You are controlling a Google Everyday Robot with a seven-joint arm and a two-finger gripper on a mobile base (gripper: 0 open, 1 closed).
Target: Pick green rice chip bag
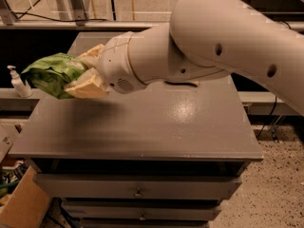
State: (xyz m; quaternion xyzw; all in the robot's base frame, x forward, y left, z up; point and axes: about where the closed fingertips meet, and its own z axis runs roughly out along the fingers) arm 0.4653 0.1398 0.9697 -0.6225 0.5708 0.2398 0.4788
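Observation:
The green rice chip bag (52, 73) is a crumpled light-green pouch held in the air over the left edge of the grey table (142, 122). My gripper (80, 72) is shut on the bag, its cream fingers (85, 87) pinching it from above and below. The big white arm reaches in from the upper right and hides the back of the table. The bag's lettering is not visible.
A white pump bottle (17, 83) stands on a ledge to the left of the table. Drawers (137, 190) run under the tabletop. A cardboard box (23, 205) sits on the floor at the lower left. Metal railings run along the back.

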